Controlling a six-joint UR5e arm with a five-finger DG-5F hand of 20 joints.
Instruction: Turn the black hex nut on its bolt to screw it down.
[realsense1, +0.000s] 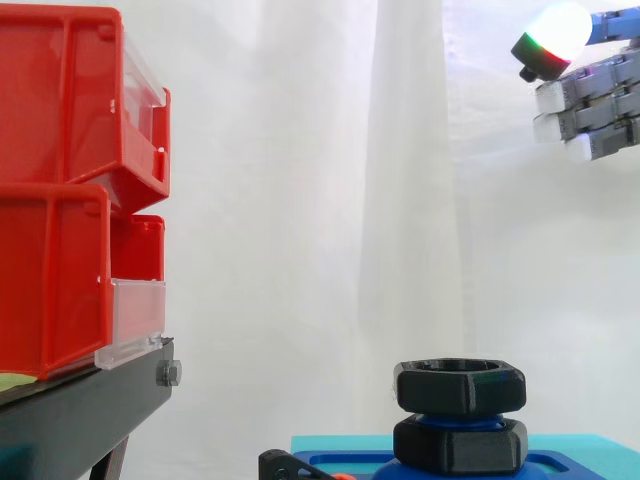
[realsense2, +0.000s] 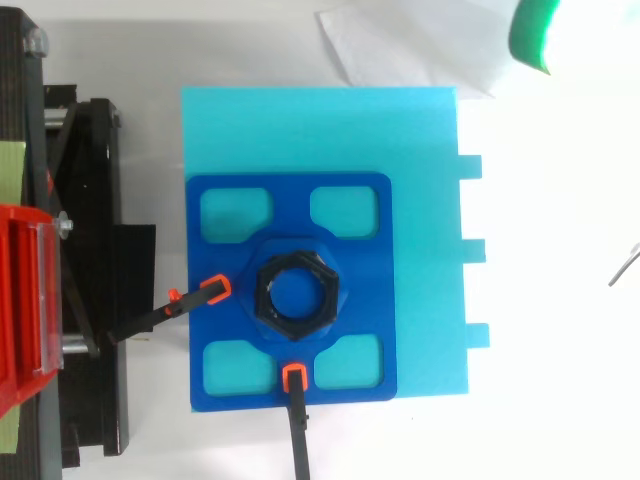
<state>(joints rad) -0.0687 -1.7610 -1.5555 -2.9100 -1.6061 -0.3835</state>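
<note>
Fingers (realsense1: 600, 100), side view: mine enter at the upper right edge, straight and stacked close together, one glowing white pad (realsense1: 555, 35) above them; nothing held, nothing touched. Task item: black hex nut (realsense1: 460, 388), low at centre-right on a blue bolt (realsense1: 460, 424), a second black nut (realsense1: 460, 446) just beneath it. It lies well below my hand (realsense1: 590, 125) and to its left. Top view: my green-glowing pad (realsense2: 535, 30) at the top right corner. The black hex nut (realsense2: 296, 297), a six-sided ring, sits centred on a dark blue plate (realsense2: 290, 195) on a cyan base (realsense2: 425, 200), well apart from my pad.
</note>
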